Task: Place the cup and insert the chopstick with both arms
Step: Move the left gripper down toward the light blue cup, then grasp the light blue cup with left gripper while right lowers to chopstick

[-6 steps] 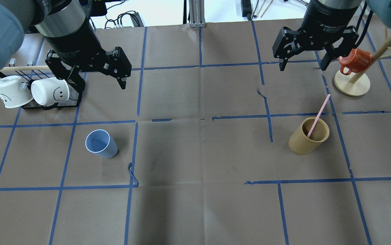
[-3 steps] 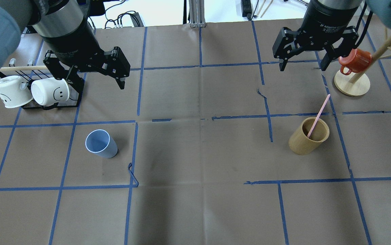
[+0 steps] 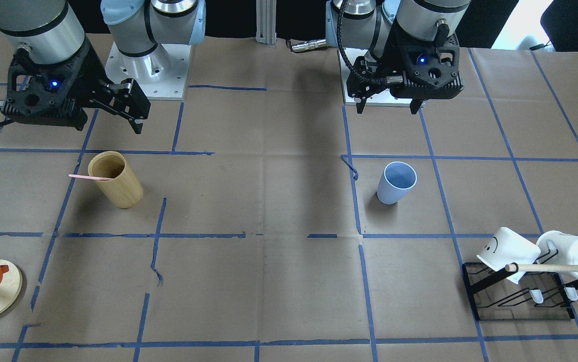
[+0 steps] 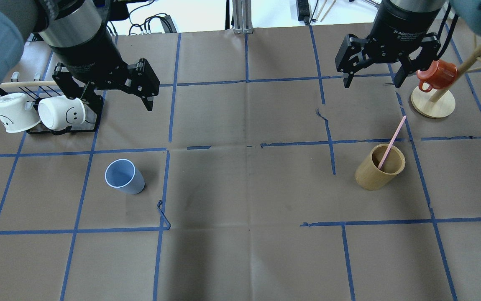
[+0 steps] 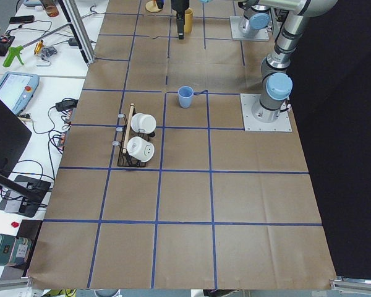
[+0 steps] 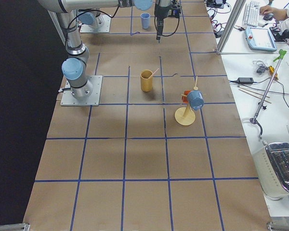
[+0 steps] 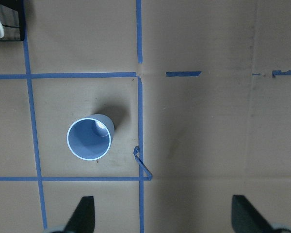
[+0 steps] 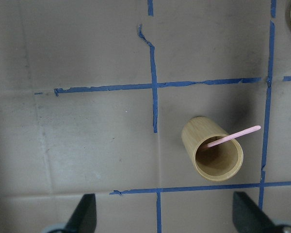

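Note:
The light blue cup (image 4: 124, 177) stands upright on the table's left half; it also shows in the front view (image 3: 396, 183) and the left wrist view (image 7: 89, 138). A pale pink chopstick (image 4: 392, 142) leans inside a tan wooden cylinder (image 4: 379, 167) on the right half, as the right wrist view (image 8: 233, 136) also shows. My left gripper (image 4: 119, 102) is open and empty, held high, beyond the cup. My right gripper (image 4: 371, 82) is open and empty, held high, beyond the cylinder.
A black wire rack (image 4: 62, 125) with two white smiley mugs (image 4: 61, 113) and a wooden rod stands at the far left. A wooden mug tree (image 4: 433, 103) with an orange-red mug (image 4: 437, 74) stands at the far right. Blue tape lines cross the brown paper.
My left gripper has drifted slightly to the left. The right gripper, the cup and the chopstick have not moved.

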You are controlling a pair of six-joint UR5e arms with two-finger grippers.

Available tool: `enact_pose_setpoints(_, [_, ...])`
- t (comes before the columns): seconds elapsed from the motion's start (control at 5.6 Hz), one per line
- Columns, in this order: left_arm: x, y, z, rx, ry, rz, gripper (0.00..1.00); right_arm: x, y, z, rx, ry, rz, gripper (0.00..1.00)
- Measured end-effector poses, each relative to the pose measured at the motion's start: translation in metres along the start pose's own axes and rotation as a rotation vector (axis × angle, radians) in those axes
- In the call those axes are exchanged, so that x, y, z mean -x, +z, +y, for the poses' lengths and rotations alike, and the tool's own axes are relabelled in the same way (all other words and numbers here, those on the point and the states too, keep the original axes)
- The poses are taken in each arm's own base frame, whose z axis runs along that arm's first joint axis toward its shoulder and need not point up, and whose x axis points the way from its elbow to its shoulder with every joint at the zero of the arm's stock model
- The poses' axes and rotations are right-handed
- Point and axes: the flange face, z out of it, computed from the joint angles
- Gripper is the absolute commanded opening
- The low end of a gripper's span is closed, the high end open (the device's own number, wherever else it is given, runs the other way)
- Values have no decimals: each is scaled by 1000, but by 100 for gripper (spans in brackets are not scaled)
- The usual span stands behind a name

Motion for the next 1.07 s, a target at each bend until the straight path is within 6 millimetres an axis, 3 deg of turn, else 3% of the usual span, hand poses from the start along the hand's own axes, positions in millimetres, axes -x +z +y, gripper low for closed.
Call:
enact_pose_setpoints(0.18, [3, 6, 0, 12, 28, -1, 96, -10, 0, -3, -2, -8, 9, 100])
enact_pose_setpoints(0.36, [9, 32, -1, 24, 44, -3, 96, -39, 1, -11, -3, -10, 20, 100])
enact_pose_setpoints(0.54, [20, 83, -2, 4, 41, -5, 96, -81, 6, -20, -13, -3, 19, 100])
enact_pose_setpoints(0.71, [36, 150, 2, -38, 41, -8, 96, -113, 19, -27, -45, 3, 17, 100])
enact_pose_setpoints(0.89, [49, 207, 15, -63, 47, -11, 95, -125, 41, -28, -102, 6, 23, 100])
enact_pose_setpoints(1.07, [58, 240, 25, -60, 46, -31, 75, -125, 73, -21, -167, 11, 34, 100])
